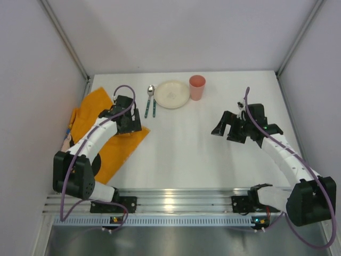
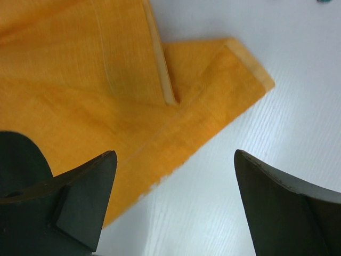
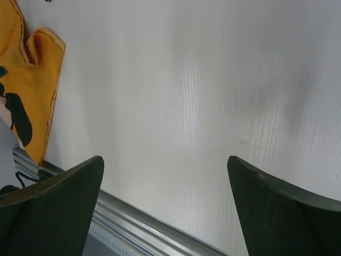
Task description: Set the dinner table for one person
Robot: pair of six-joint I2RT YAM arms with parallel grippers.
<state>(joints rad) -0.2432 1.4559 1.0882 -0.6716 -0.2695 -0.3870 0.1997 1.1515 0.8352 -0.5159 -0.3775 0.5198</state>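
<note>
— While the left pincer (image 2: pixel 176 154) is hanging released over the orange placemat (image 2: pixel 80 96), where are we seeing the right pincer (image 3: pixel 165 159)?
— We're seeing it gaping too, above the white worktop (image 1: pixel 192 154), which is spreading under both arms, plate (image 1: pixel 171 94) and cup (image 1: pixel 197 87) sitting far side.

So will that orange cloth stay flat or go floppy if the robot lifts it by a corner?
Probably floppy: the orange cloth is folded over itself with soft creases, so it would likely droop. It looks thin, so probably light. Pushed, it may bunch up rather than slide on the white table.
</note>
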